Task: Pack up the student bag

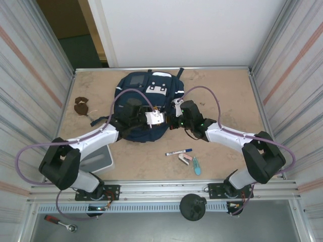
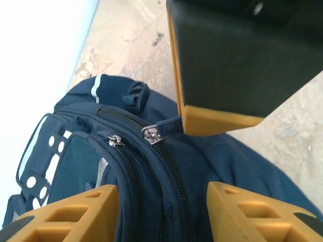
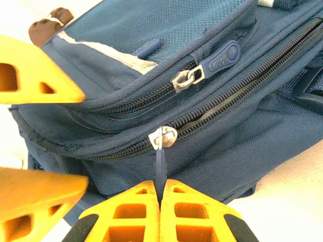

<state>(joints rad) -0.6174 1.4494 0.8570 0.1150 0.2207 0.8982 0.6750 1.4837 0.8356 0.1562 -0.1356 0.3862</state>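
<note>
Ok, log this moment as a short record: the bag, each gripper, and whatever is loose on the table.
bag: student bag lying on the table, between both arms
right gripper: shut on the bag's zipper pull
left gripper: open, fingers astride the bag's fabric, nothing held
loose items: marker, pink item and teal item near the right arm; brown object on the left side

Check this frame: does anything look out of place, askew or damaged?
Nothing damaged or spilled. A marker and two small items lie loose on the table outside the student bag, while the right claw pinches its zipper pull.
</note>
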